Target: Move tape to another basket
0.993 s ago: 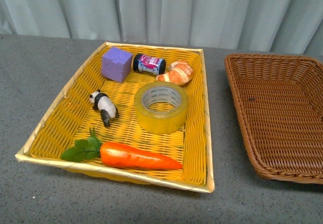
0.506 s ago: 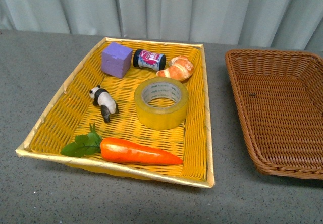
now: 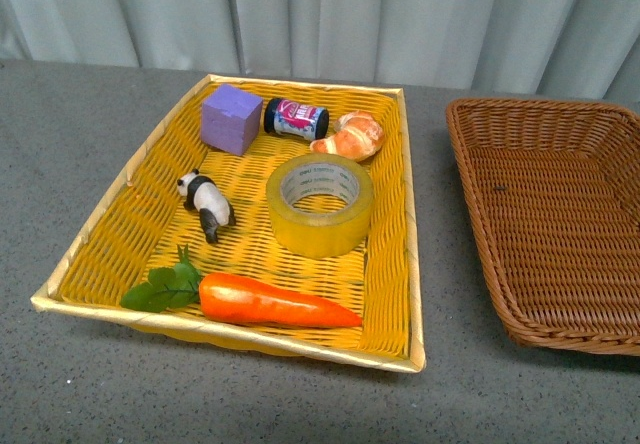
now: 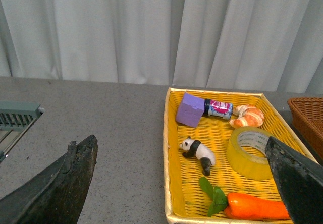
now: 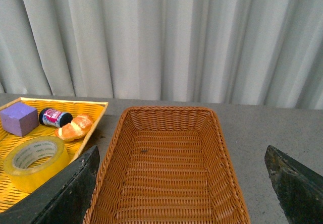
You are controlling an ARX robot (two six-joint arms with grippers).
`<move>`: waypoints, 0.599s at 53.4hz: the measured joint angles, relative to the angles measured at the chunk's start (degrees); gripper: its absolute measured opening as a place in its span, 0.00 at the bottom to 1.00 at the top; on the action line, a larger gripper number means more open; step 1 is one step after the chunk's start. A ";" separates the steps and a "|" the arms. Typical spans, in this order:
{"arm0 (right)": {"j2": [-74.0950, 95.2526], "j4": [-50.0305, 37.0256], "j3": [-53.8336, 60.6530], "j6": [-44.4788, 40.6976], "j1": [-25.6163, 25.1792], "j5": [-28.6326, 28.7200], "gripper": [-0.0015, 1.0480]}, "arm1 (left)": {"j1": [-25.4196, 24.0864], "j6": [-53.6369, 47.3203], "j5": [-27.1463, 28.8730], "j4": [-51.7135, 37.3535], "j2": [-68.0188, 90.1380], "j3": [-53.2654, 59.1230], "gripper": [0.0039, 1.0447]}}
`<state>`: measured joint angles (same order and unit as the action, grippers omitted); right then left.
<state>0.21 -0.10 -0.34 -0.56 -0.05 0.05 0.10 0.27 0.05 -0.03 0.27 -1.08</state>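
Note:
The tape (image 3: 320, 204), a wide yellow roll with a white core, lies flat in the yellow woven tray (image 3: 412, 264), right of its middle. To the tray's right stands the brown wicker basket (image 3: 560, 224), with nothing in it. Neither arm shows in the front view. My left gripper (image 4: 180, 144) hangs open above the table near the tray's left side, and the tape (image 4: 250, 151) lies close to its right finger (image 4: 298, 178). Facing the basket (image 5: 166, 183) my right gripper (image 5: 181, 153) is open, with the tape (image 5: 33, 161) off to one side.
The tray also holds a purple cube (image 3: 231, 119), a small dark jar (image 3: 296, 121), a croissant (image 3: 350, 136), a panda figure (image 3: 207, 204) and a carrot (image 3: 270, 302) along its front edge. A grey curtain hangs behind the grey table (image 3: 80, 114).
The whole scene has stayed the same in the front view since a second ago. Nothing in the tray or basket has moved.

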 joint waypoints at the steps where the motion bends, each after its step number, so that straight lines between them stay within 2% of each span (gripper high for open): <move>1: 0.00 0.00 0.00 0.00 0.00 0.00 0.91 | 0.00 0.00 0.00 0.00 0.00 0.00 0.94; 24: 0.00 0.00 0.00 0.00 0.00 0.02 0.91 | 0.00 0.00 0.00 0.00 0.00 0.00 0.94; 25: 0.00 0.00 0.00 0.00 0.02 0.02 0.91 | 0.37 0.26 1.27 0.42 0.33 -0.13 0.94; 26: 0.00 0.00 0.00 0.00 0.00 0.02 0.91 | 1.81 1.97 6.25 3.15 1.55 -0.96 0.94; 29: 0.00 0.00 0.00 0.00 0.02 0.00 0.91 | 4.59 5.03 15.15 5.51 7.02 -2.21 0.94; 32: 0.00 0.00 0.00 0.00 0.00 0.00 0.91 | 4.87 6.69 16.39 3.54 11.65 -2.25 0.94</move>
<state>0.21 -0.10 -0.34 -0.56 -0.05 0.05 4.97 6.96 16.45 3.51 11.92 -3.33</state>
